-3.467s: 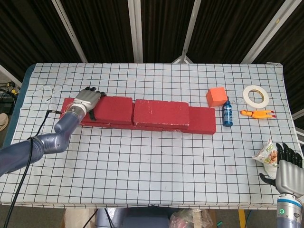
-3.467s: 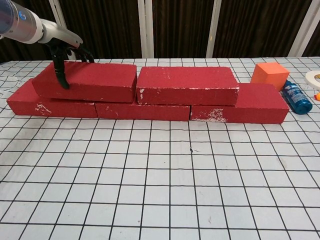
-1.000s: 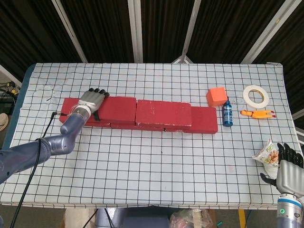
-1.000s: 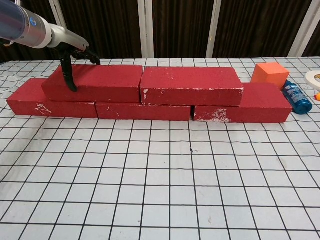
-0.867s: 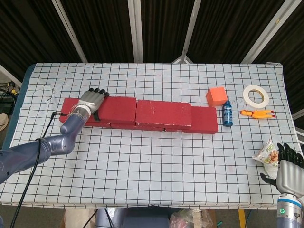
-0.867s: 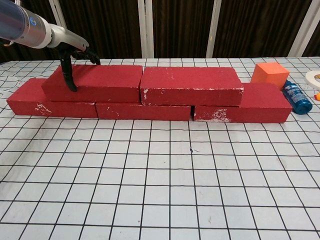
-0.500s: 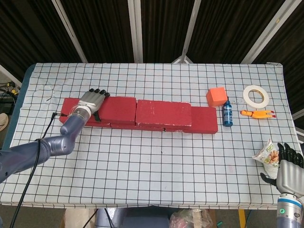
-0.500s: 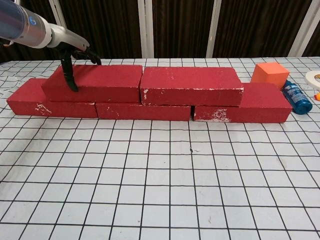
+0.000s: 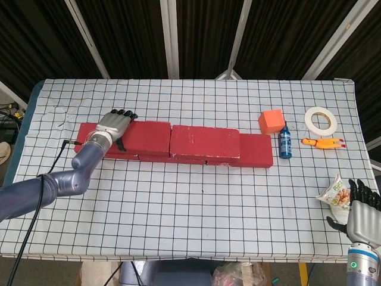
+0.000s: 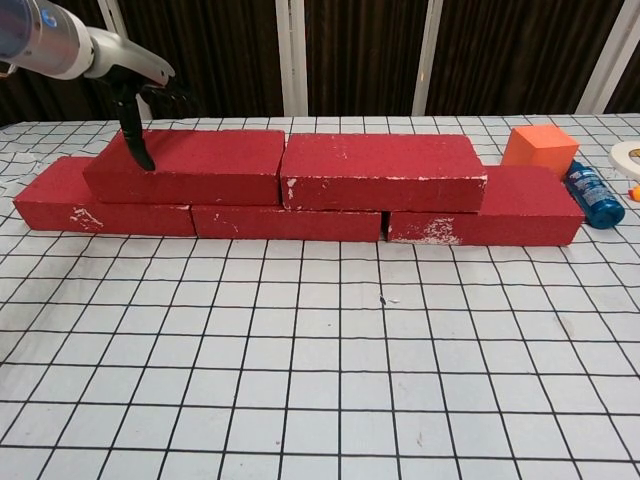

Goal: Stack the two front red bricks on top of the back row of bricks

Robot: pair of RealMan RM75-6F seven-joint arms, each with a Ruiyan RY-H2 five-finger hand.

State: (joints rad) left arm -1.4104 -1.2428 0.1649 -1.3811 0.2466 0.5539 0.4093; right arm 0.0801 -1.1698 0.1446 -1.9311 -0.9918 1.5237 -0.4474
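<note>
Two red bricks lie end to end on top of a row of three red bricks. The upper left brick (image 9: 146,136) (image 10: 195,165) touches the upper right brick (image 9: 204,142) (image 10: 380,172). The lower row (image 9: 256,152) (image 10: 505,212) juts out at both ends. My left hand (image 9: 114,126) (image 10: 138,92) is over the left end of the upper left brick, fingers spread, its dark thumb tip just touching the brick's top; it grips nothing. My right hand (image 9: 361,210) hangs at the table's front right edge, holding nothing.
An orange cube (image 9: 272,121) (image 10: 540,148), a small blue bottle (image 9: 285,143) (image 10: 595,195), a roll of white tape (image 9: 320,120) and an orange toy (image 9: 321,142) sit right of the bricks. A snack packet (image 9: 334,194) lies beside my right hand.
Early on the left hand slid the upper left brick right against its neighbour. In the last half second that hand has risen slightly; the bricks and the right hand stay still.
</note>
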